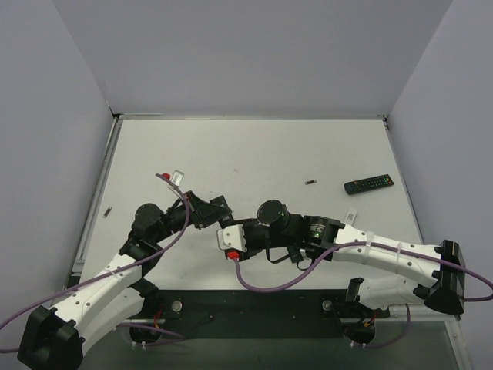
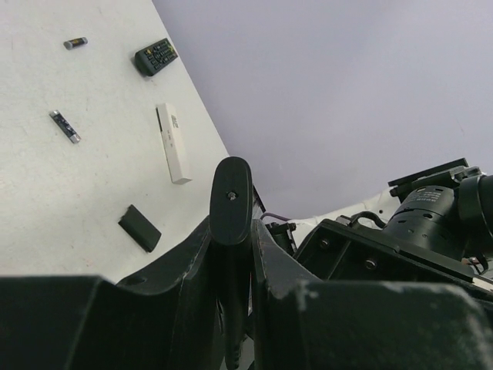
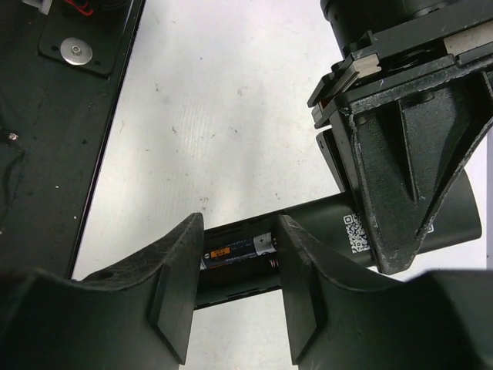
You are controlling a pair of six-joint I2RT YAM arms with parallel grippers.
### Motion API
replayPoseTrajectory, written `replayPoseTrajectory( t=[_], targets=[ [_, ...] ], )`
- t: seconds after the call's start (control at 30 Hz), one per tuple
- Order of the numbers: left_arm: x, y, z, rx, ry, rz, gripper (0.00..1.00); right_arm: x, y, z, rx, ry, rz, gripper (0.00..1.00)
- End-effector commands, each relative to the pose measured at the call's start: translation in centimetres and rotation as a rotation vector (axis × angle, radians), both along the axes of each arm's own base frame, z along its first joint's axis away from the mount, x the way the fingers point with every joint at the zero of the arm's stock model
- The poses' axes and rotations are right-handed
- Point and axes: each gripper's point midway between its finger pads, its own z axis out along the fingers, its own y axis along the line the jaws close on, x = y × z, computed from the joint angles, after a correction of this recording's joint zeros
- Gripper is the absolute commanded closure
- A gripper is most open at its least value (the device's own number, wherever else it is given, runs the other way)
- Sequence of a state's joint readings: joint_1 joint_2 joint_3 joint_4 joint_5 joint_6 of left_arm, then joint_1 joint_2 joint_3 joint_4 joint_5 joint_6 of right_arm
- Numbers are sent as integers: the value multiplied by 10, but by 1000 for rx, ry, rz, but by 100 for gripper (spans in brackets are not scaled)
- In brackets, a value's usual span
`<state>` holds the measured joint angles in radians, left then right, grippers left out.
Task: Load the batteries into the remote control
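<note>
My left gripper point(image 2: 231, 235) is shut on the black remote control point(image 2: 231, 193), holding it edgewise off the table. In the right wrist view the remote control point(image 3: 316, 217) lies with its back up and its battery compartment uncovered. One of the batteries point(image 3: 235, 248), dark with an orange label and a plus mark, lies in the compartment beside a spring. My right gripper point(image 3: 240, 231) hovers over it, open, one finger on each side of the battery. The left gripper point(image 3: 400, 154) clamps the remote's far end.
A black battery cover point(image 2: 139, 228) lies on the table near the left gripper. Further out are a white stick-shaped remote point(image 1: 351, 215), a second black remote point(image 1: 368, 183) and a loose battery point(image 1: 310, 183). Another battery point(image 1: 108, 210) lies at the left edge.
</note>
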<state>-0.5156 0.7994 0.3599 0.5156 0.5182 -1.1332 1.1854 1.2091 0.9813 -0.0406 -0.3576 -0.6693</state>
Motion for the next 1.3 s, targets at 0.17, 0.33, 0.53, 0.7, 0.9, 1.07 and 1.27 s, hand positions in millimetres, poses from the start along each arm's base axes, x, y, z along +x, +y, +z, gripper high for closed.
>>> replayPoseTrajectory(
  t=[0.17,0.33,0.53,0.7,0.9,1.07,1.27],
  targets=[
    [11,4,-39,111,-46,70,100,1,12,26,141,74,-48,48],
    [18,10,-69,166,-14,112,100,7,8,47,252,100,-91,37],
    [12,4,-57,109,-23,69,100,16,-1,32,241,202,-158,45],
    [7,2,-42,78,-58,45,100,20,-10,10,216,334,-236,58],
    [2,4,-16,1,-127,43,100,38,-24,6,334,600,-515,47],
    [-2,4,2,-64,-154,34,100,35,-26,8,458,818,-566,38],
    [-5,6,21,-128,-182,35,100,36,-30,22,624,996,-595,30]
  ],
)
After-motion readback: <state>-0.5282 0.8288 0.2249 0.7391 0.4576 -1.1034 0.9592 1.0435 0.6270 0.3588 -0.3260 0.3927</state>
